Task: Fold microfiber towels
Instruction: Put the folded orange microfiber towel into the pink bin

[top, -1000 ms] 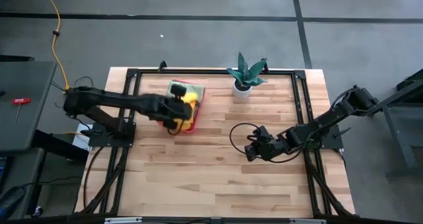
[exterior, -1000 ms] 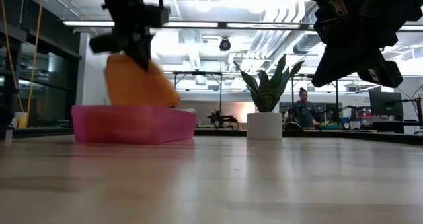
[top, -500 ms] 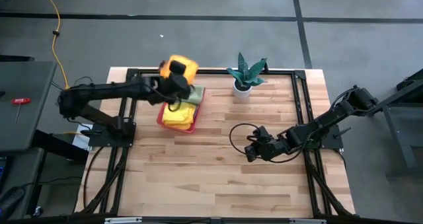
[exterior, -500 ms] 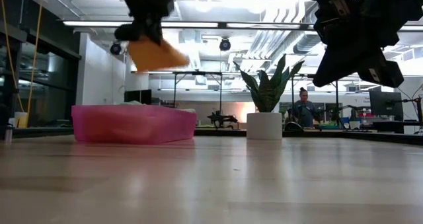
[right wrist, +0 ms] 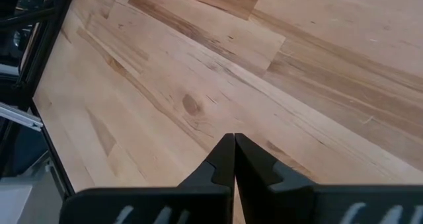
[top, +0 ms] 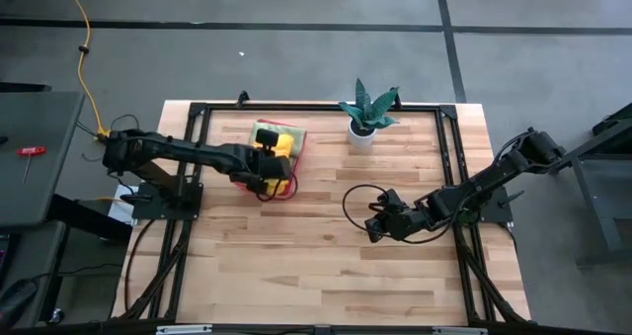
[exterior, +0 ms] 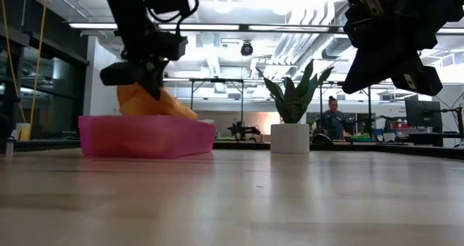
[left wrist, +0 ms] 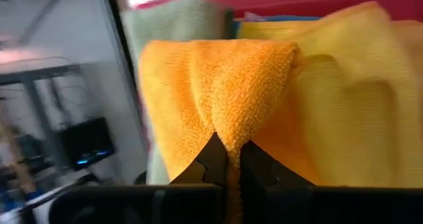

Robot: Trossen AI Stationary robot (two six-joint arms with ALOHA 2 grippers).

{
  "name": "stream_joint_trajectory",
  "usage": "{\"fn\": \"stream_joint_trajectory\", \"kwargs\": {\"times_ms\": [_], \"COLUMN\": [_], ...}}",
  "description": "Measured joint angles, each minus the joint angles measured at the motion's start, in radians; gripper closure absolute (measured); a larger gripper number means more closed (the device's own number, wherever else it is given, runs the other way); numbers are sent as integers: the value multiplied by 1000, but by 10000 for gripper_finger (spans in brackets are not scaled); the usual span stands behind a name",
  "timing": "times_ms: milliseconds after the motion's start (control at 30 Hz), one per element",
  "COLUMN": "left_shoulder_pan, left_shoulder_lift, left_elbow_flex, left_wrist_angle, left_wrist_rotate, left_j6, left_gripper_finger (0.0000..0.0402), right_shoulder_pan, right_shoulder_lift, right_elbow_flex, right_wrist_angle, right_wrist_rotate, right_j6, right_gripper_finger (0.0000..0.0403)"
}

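Observation:
My left gripper hovers over the pink tray at the table's far left, shut on the orange towel. More towels lie in the tray: a yellow one and a light green one. My right gripper is shut and empty, held above bare wood at the table's right middle. My left gripper pinches a bunched fold of the orange towel between its two fingertips. The fingers slant downward over the tray. The towel spreads out and hangs below them; its lower end drops behind the tray's near wall.
A potted plant in a white pot stands at the far edge, right of the tray. Black frame rails run along the table's sides. Bare wood fills the middle and near part. A person sits far behind.
My left gripper, still shut on the orange towel, swung up and toward the far edge, lifting the towel clear of the tray. It then came back down toward the near side, and the towel's lower end sits in the tray again.

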State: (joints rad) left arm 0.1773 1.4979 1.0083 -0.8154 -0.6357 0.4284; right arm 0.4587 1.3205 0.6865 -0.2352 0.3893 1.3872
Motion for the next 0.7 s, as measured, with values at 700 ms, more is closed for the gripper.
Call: {"fn": "stream_joint_trajectory", "kwargs": {"times_ms": [700], "left_shoulder_pan": [345], "left_shoulder_lift": [-156], "left_elbow_flex": [205], "left_wrist_angle": [149], "left_wrist_rotate": [-199], "left_j6": [595], "left_gripper_finger": [401], "right_shoulder_pan": [0], "right_shoulder_lift": [0], "right_elbow_flex": [0], "right_wrist_angle": [15], "right_wrist_rotate": [-21], "right_j6": [-1], "right_gripper_finger": [403]}}
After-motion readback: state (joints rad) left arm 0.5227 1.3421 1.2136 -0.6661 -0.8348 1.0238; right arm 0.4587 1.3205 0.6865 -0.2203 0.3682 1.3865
